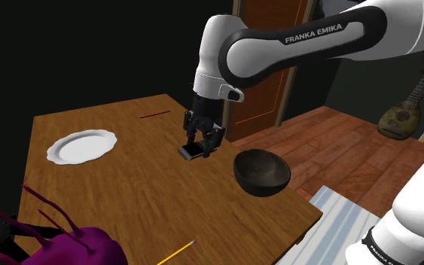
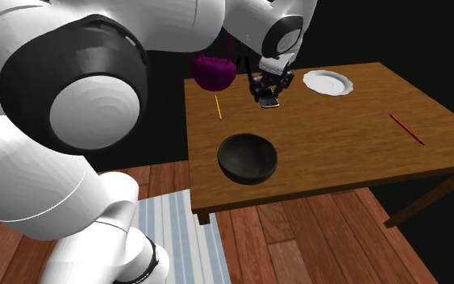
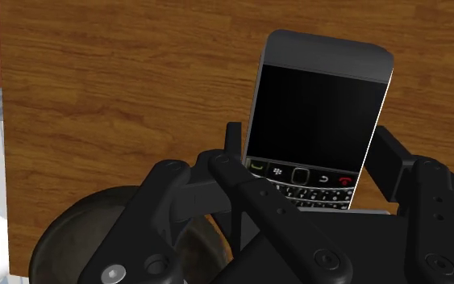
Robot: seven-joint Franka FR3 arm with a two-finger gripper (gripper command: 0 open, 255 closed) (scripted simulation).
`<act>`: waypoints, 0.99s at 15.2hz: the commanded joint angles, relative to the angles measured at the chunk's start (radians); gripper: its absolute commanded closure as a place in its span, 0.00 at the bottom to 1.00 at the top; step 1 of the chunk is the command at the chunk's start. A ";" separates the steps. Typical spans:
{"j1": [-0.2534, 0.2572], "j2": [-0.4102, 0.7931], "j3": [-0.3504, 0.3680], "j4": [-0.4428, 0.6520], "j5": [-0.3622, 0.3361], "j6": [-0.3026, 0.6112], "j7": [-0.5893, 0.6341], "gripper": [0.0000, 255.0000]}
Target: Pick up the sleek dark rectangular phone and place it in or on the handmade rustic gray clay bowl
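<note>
- I am pinching the dark phone (image 3: pixel 322 113) with my tool (image 1: pixel 202 147); the two black fingers are pressing on its long edges at the keyboard end.
- The phone's black screen is facing the wrist camera, and its screen end is sticking out past my fingertips over the bare wood.
- In the shoulder view the phone is hanging tilted at the fingertips, low over the middle of the brown wooden surface (image 1: pixel 127 188); I cannot tell whether it is touching the wood.
- The dark grey bowl (image 1: pixel 261 172) is sitting upright and empty on the surface, near the phone on the shoulder view's right, close to the edge nearest my stand and apart from my tool.
- A white plate (image 1: pixel 82 145) with a wavy rim is lying well apart on the shoulder view's left.
- A thin red stick (image 1: pixel 155 114) is lying by the far edge, and a yellow pencil (image 1: pixel 176 252) by the near edge.
- A purple object (image 1: pixel 74 245) with thin stalks is sitting at the near left corner in that view.
- A striped rug (image 1: pixel 346 218) is lying on the plank floor beside the surface.
</note>
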 commanded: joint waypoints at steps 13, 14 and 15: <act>-0.023 -0.528 -0.244 -0.395 0.327 -0.138 -0.399 1.00; -0.020 -0.562 -0.268 -0.423 0.333 -0.152 -0.423 1.00; -0.016 -0.595 -0.292 -0.450 0.337 -0.167 -0.446 1.00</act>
